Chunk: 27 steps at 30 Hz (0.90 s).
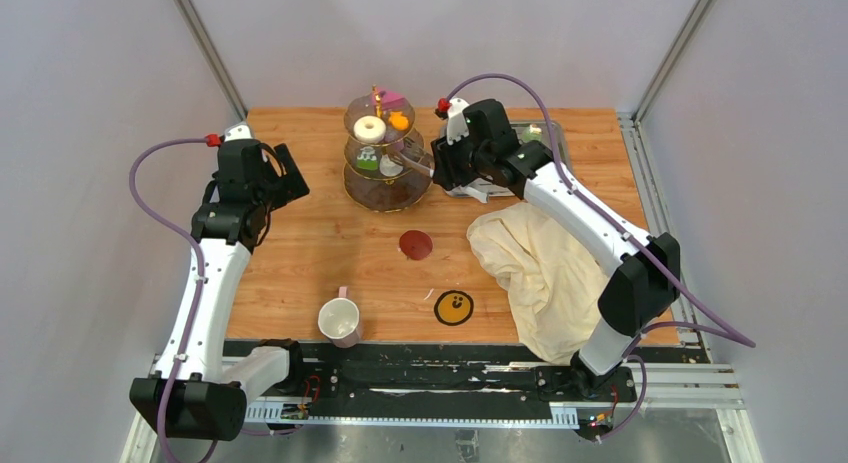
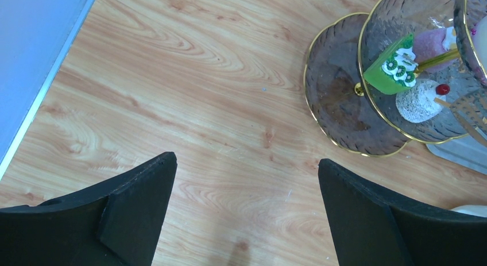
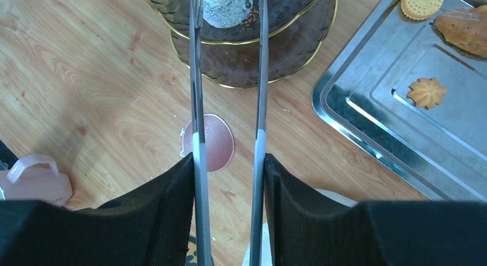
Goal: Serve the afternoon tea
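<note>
Right gripper (image 3: pixel 228 168), pinching tongs (image 3: pixel 196 76), top centre: close tips squarely on white cake (image 3: pixel 227 4); left gripper (image 2: pixel 247 180) spread.

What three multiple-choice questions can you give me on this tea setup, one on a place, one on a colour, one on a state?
1. The mug stands: A at the far left corner; B left of the yellow coaster; C at the far right corner.
2. The wedge cake with white rings is: A green; B blue; C black.
3. The left end effector is: A shut on the mug; B shut and empty; C open and empty.
Answers: 1 B, the top view shows it beside that coaster; 2 A, the left wrist view shows green; 3 C, its fingers stand wide apart with nothing between.
</note>
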{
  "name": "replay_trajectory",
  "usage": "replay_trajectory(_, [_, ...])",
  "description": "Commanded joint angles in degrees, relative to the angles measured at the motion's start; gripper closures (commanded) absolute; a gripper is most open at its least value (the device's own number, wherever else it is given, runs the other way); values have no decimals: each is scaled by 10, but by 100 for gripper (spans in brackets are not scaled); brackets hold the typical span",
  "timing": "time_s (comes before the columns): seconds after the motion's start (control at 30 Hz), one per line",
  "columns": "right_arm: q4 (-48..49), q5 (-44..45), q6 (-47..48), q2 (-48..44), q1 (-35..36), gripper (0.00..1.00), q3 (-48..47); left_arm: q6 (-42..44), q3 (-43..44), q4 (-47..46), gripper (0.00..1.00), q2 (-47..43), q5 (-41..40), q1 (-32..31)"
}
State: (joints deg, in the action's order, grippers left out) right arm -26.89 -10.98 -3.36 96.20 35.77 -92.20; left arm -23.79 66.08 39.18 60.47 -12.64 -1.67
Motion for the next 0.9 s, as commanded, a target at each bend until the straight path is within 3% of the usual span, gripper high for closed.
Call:
replay_trajectory(0.0, [11,10,10,-28,13,56,0,2,4,-3,2,-13,0,3])
replay_trajectory(0.33, [12,67,7,-140,-29,65,103,6,8,-3,2,-13,-5,2])
replay_trajectory(0.43, [13,82,-4,-187,-81,67,157,7,9,-1,2,-14,-6,3])
replay_trajectory(0.57, [25,52,-31,-227,-202,67,215,5,5,-3,2,-16,-5,3])
replay_trajectory(0.7, [26,63,-36,-199,-276,64,214,-2,0,-8,2,-14,5,3])
replay_trajectory(0.87, [41,77,-35,-125,-318,62,175,-3,-2,-10,2,-14,7,3])
